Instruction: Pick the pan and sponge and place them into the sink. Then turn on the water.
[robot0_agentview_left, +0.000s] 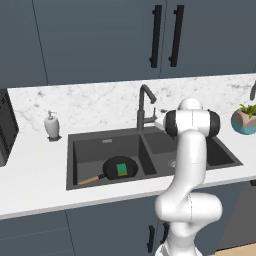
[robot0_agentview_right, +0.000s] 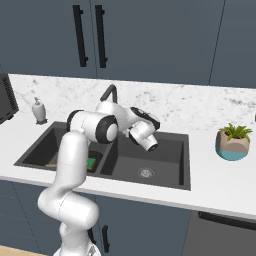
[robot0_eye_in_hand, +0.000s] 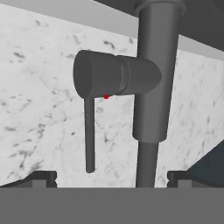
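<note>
The black pan (robot0_agentview_left: 110, 168) lies in the left basin of the dark grey sink (robot0_agentview_left: 85, 150), its wooden handle toward the front left. On the pan rests the green sponge (robot0_agentview_left: 121, 169), whose green edge also peeks from behind the arm (robot0_agentview_right: 91, 163). In the hand view my gripper (robot0_eye_in_hand: 112, 179) is open, close in front of the faucet (robot0_eye_in_hand: 153, 87). The faucet's column rises between my fingertips (robot0_eye_in_hand: 40, 179). Its side handle (robot0_eye_in_hand: 113, 74) sits just below, with a thin lever (robot0_eye_in_hand: 89, 135) pointing up. No water shows under the spout (robot0_agentview_left: 151, 95).
A white soap dispenser (robot0_agentview_left: 52, 125) stands on the counter left of the sink. A potted plant (robot0_agentview_right: 233, 142) sits on the right. A dark appliance (robot0_agentview_left: 6, 125) is at the far left. Cabinets with black handles (robot0_agentview_left: 156, 37) hang above the marble backsplash.
</note>
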